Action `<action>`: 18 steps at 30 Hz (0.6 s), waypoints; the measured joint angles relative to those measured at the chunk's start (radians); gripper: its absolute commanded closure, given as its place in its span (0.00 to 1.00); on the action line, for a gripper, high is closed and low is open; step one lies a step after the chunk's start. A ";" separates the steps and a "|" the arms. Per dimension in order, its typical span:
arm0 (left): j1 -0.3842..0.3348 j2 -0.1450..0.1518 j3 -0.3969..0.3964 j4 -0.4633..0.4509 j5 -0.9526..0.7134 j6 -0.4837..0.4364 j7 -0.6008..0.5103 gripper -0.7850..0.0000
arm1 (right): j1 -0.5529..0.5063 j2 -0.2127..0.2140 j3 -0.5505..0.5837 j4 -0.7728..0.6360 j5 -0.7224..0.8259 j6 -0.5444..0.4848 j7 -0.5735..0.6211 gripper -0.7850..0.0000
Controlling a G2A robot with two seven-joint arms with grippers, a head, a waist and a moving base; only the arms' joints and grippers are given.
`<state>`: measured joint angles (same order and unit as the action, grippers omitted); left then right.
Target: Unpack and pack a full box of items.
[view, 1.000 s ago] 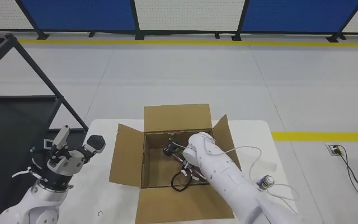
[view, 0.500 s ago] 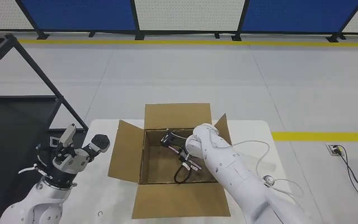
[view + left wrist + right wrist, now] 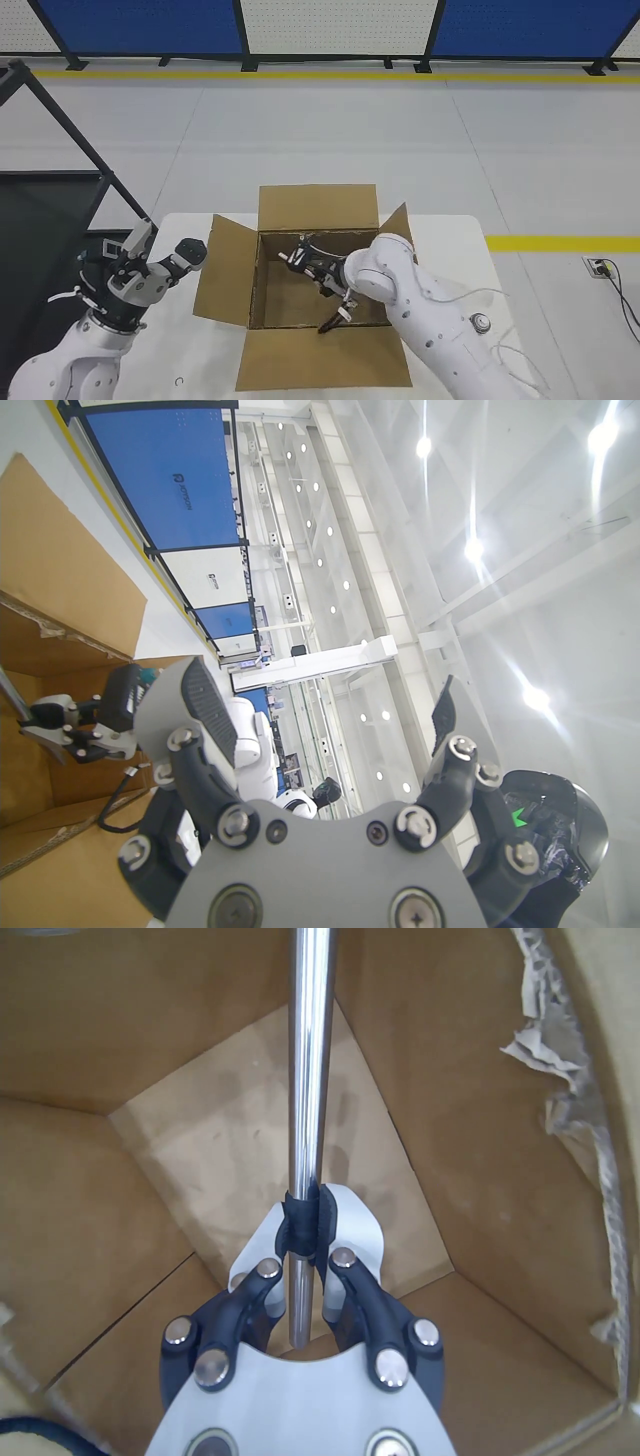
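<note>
Right gripper [image 3: 305, 1223] is down inside the cardboard box [image 3: 450, 1078], jaws clamped on a polished metal rod [image 3: 307, 1053] close to one end. The rod looks stiff and slick, with a long lever beyond the pads, so a hold nearer mid-length would likely slip and swing less. Left gripper [image 3: 325, 710] sits beside the box's left flap, jaws wide, holding nothing. The rod's far end is cut off, so its length and what it rests on can't be made out.
</note>
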<state>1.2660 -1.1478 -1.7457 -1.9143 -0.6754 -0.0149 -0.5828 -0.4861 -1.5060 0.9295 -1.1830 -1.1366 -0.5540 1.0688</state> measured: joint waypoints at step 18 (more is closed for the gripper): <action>-0.002 0.004 0.014 0.004 0.005 -0.004 0.009 0.00 | -0.284 0.074 0.240 -0.520 0.016 0.060 -0.173 1.00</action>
<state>1.2639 -1.1441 -1.7320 -1.9106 -0.6702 -0.0194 -0.5738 -0.7700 -1.4319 1.1695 -1.7028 -1.1203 -0.4937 0.8962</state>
